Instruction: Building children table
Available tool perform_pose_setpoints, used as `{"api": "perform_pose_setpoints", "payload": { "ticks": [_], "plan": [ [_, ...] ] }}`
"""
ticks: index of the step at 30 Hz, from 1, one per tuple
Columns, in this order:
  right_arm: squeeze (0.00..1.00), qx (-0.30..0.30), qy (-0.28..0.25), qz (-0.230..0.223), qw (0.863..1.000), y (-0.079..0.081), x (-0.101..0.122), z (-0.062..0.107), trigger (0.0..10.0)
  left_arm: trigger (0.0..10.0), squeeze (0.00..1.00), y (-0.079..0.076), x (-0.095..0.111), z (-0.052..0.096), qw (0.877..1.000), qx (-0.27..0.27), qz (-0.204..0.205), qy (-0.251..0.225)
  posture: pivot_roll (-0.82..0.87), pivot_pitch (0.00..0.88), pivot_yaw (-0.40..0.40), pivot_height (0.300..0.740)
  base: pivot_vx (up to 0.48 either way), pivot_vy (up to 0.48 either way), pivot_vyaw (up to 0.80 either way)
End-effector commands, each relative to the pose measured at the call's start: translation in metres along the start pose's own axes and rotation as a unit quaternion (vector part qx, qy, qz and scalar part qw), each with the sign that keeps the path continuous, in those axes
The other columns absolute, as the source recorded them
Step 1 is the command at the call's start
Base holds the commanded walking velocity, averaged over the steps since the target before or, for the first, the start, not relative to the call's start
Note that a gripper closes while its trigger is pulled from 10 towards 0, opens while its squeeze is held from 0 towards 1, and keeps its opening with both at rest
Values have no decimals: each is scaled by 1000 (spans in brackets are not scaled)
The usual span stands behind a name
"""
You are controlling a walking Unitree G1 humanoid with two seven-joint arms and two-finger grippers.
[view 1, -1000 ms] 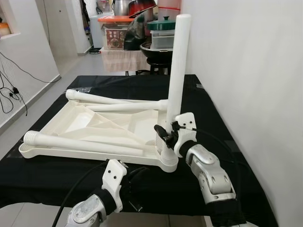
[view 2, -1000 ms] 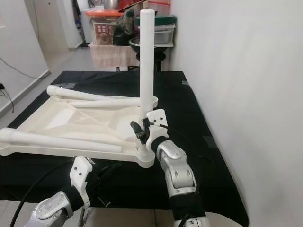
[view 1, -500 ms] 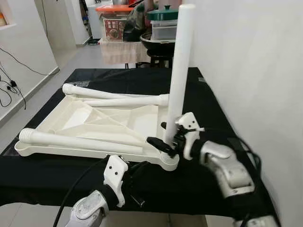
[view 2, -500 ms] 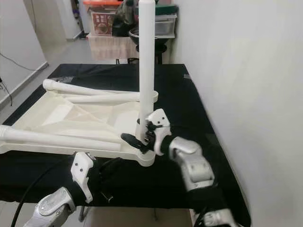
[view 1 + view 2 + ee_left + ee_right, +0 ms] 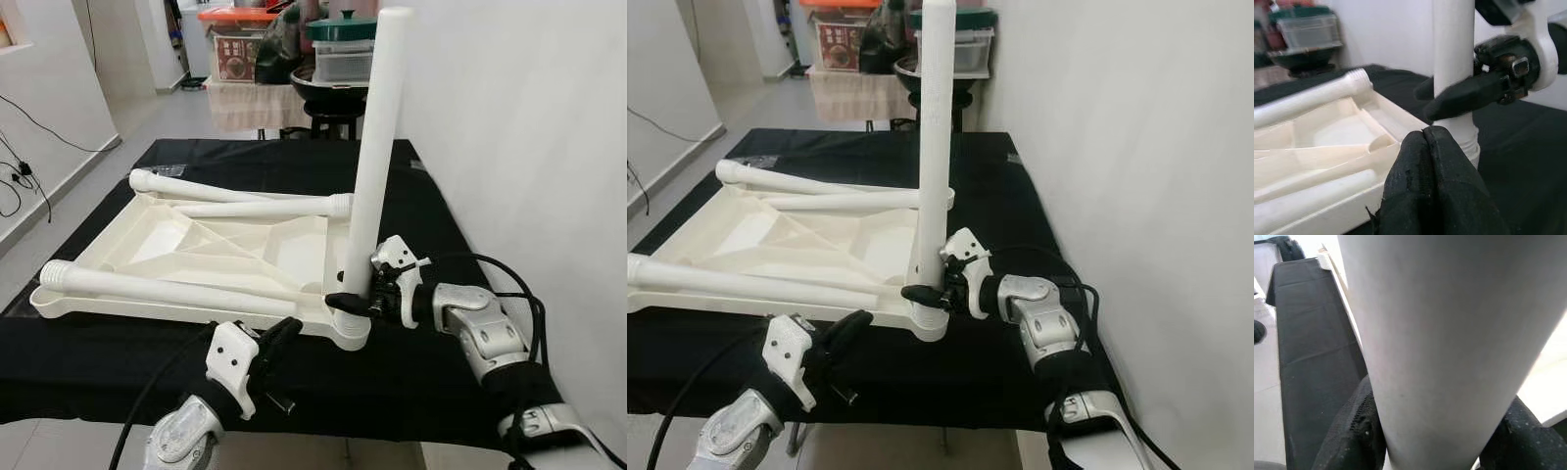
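Note:
The white table top [image 5: 186, 245] lies upside down on the black cloth. One white leg [image 5: 377, 147] stands upright in its near right corner socket [image 5: 348, 328]. My right gripper [image 5: 355, 298] is shut on the bottom of that leg, just above the socket; the right wrist view has the leg [image 5: 1440, 333] between both fingers [image 5: 1352, 431]. Three loose legs lie on the top: one along the front [image 5: 167, 292], two at the back [image 5: 265, 208]. My left gripper [image 5: 286, 331] is shut with nothing in it, low at the table's front edge, pointing at the socket [image 5: 1469, 142].
A white wall [image 5: 529, 147] runs close along the table's right side. The black-covered table [image 5: 421, 382] has bare cloth right of the socket. Beyond its far end stand boxes, pots and a stool [image 5: 328, 88]. Cables [image 5: 15, 186] hang on the wall at the left.
My right arm has swung out to the right and turned its wrist while staying on the leg's base. My left gripper has risen a little toward the socket corner. The camera has shifted.

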State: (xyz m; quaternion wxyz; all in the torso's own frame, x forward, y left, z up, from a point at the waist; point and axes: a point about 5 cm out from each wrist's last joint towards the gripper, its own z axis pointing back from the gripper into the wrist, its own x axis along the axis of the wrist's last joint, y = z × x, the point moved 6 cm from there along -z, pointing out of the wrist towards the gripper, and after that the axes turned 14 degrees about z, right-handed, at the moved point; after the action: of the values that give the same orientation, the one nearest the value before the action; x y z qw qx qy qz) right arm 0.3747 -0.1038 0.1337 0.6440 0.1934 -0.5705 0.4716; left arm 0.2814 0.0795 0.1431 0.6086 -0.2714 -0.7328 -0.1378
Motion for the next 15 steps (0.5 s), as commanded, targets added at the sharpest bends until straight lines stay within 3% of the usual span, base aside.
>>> {"api": "perform_pose_setpoints", "payload": {
  "ticks": [1,6,7,8,9,10,11,13,14,15],
  "plan": [
    [0,18,26,-24,999,17,-19,-1,0,10000,0,-7,4,2,1000,-17,2,-15,61,0,-43,740,0,0,0],
    [0,-14,57,-47,997,21,-34,-2,0,10000,0,-8,8,3,999,-18,13,-25,53,0,-46,740,0,0,0],
    [0,-51,80,-66,993,19,-43,-3,0,10000,0,-9,9,4,999,-21,22,-29,53,0,-46,740,0,0,0],
    [0,-119,80,-108,984,37,-41,-12,0,10000,0,-11,10,4,999,-27,30,-30,44,0,-44,740,0,0,0],
    [0,-119,80,-108,984,37,-41,-12,0,10000,0,-11,10,4,999,-27,30,-30,44,0,-44,740,0,0,0],
    [0,-172,81,-141,972,47,-38,-13,0,10000,0,-12,11,4,998,-31,35,-30,44,0,-44,740,0,0,0],
    [0,-172,81,-141,972,47,-38,-13,0,10000,0,-12,11,4,998,-31,35,-30,44,0,-44,740,0,0,0],
    [0,-234,89,-137,959,55,-32,-9,0,10000,0,-12,9,3,998,-34,48,-26,48,0,-43,740,0,0,0],
    [0,-234,89,-137,959,55,-32,-9,0,10000,0,-12,9,3,998,-34,48,-26,48,0,-43,740,0,0,0],
    [0,-276,93,-154,944,29,-39,-4,0,10000,0,-10,4,2,997,-41,69,-18,44,0,-27,740,0,0,0]
  ]
}}
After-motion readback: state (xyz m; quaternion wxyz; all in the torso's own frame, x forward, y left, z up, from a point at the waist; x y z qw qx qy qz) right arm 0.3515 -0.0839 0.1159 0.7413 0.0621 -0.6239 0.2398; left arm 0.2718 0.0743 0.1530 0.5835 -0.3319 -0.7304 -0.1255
